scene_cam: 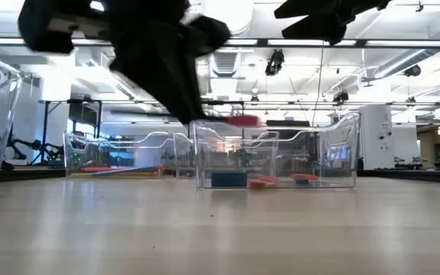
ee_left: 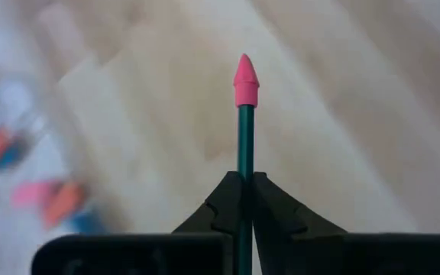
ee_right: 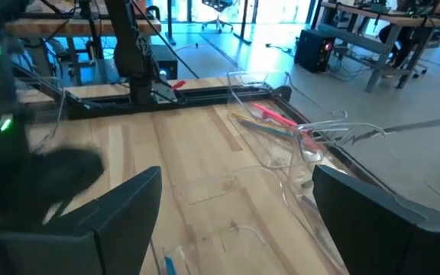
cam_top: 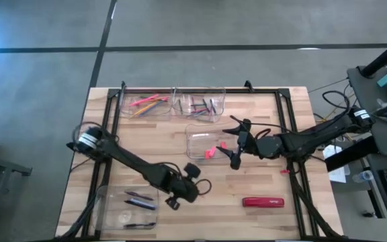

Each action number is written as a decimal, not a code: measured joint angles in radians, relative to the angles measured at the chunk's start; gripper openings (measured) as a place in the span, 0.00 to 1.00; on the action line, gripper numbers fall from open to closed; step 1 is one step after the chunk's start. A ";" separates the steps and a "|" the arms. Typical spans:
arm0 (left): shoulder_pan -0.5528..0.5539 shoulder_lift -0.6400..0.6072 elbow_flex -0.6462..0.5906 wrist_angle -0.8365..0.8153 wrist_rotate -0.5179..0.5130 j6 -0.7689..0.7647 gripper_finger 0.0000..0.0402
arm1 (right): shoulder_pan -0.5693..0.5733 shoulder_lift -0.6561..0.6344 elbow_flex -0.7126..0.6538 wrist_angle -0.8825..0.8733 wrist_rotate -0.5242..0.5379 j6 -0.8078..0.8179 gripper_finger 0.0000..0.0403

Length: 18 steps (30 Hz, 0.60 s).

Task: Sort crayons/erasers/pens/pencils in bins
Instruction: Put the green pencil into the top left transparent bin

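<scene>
A: Near edge first. Left arm?
B: Left gripper [ee_left: 244, 200] is closed on a green pencil [ee_left: 245, 145] with a pink cap eraser [ee_left: 246, 81], low over the wood table [cam_top: 261, 222], beside the near-left bin [cam_top: 123, 208] holding dark sticks.
A: The red oblong thing [cam_top: 263, 202]?
B: Lies on the table, near right.
A: Middle?
B: Centre bin [cam_top: 197, 138] has pink erasers [cam_top: 210, 152]. Right gripper [cam_top: 237, 142] hangs just beside it, fingers wide apart, holding nothing.
A: Far side?
B: Two bins, touching. Left one [cam_top: 130, 104] holds orange and yellow pencils [cam_top: 146, 104]; right one [cam_top: 217, 107] mixed sticks.
</scene>
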<state>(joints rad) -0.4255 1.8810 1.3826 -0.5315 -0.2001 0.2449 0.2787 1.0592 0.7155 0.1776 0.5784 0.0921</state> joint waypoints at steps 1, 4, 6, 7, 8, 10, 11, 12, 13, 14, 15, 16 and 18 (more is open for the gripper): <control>0.003 -0.022 -0.001 -0.041 -0.016 -0.007 0.00 | 0.000 -0.002 0.000 0.001 0.000 0.001 0.81; 0.013 -0.106 -0.002 -0.140 -0.099 -0.029 0.00 | 0.000 -0.010 0.000 -0.009 0.000 0.001 0.81; 0.026 -0.164 -0.003 -0.219 -0.162 -0.050 0.00 | 0.000 -0.012 0.000 -0.008 0.000 0.003 0.81; 0.038 -0.191 -0.004 -0.256 -0.188 -0.063 0.00 | 0.000 -0.015 0.000 -0.014 0.000 0.003 0.81; 0.054 -0.219 -0.007 -0.285 -0.209 -0.077 0.00 | 0.000 -0.016 0.000 -0.015 0.000 0.003 0.81; 0.094 -0.283 -0.028 -0.326 -0.247 -0.081 0.00 | 0.000 -0.016 0.000 -0.016 0.000 0.005 0.81; 0.117 -0.321 -0.046 -0.327 -0.257 -0.077 0.00 | 0.000 -0.016 0.000 -0.016 0.000 0.004 0.81; 0.149 -0.361 -0.071 -0.323 -0.258 -0.069 0.00 | 0.000 -0.016 0.000 -0.016 -0.001 0.005 0.81; 0.186 -0.402 -0.099 -0.325 -0.256 -0.057 0.00 | 0.000 -0.016 0.000 -0.017 -0.001 0.005 0.81; 0.227 -0.443 -0.130 -0.324 -0.255 -0.050 0.00 | 0.000 -0.016 0.000 -0.016 -0.001 0.005 0.81; 0.275 -0.486 -0.166 -0.322 -0.255 -0.042 0.00 | 0.000 -0.016 0.000 -0.016 -0.001 0.005 0.81; 0.330 -0.528 -0.206 -0.325 -0.254 -0.029 0.00 | 0.000 -0.016 0.000 -0.017 -0.001 0.005 0.81; 0.447 -0.615 -0.287 -0.321 -0.249 -0.020 0.00 | 0.000 -0.016 0.000 -0.016 -0.001 0.005 0.81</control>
<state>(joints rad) 0.0220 1.2662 1.0960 -0.8525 -0.4491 0.2247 0.2787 1.0431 0.7155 0.1612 0.5777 0.0967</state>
